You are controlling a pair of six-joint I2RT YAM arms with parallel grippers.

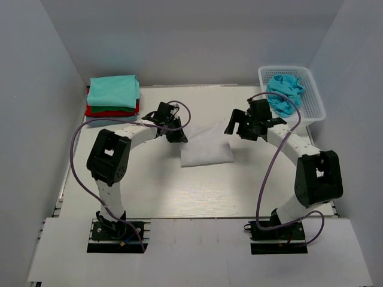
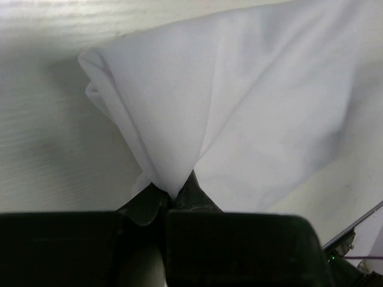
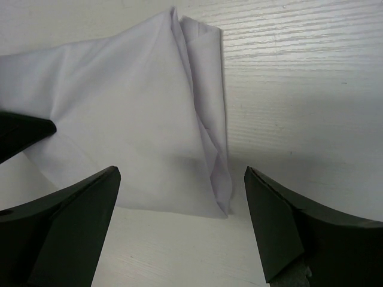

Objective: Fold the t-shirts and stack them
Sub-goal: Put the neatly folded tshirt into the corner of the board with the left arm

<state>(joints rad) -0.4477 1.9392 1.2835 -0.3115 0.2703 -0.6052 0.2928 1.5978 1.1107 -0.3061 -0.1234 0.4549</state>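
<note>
We see the white t-shirt (image 1: 206,150) lying folded into a rough rectangle near the middle of the table (image 1: 179,194), a little toward the far edge. The left gripper (image 1: 177,136) sits at the shirt's left edge. In the left wrist view its jaws are pressed together on a pinch of that white cloth, which rises in a smooth peak from the table up to the grip, with layered folds showing at one corner. The right gripper (image 1: 239,130) is just beside the shirt's right edge. In the right wrist view its jaws stand spread wide, holding nothing, and the shirt's folded right edge runs down the table beneath the gap between them. Its fingertips hang above the table. At the far left corner of the table we find a neat stack of folded shirts: the teal t-shirt (image 1: 114,89) on top, the red t-shirt (image 1: 111,110) under it, and a sliver of the grey-blue t-shirt (image 1: 114,119) at the bottom. At the far right corner stands the white lattice basket (image 1: 316,103), and the light blue t-shirt (image 1: 286,92) lies crumpled inside it. Both the stack and the basket are well apart from the white shirt.
</note>
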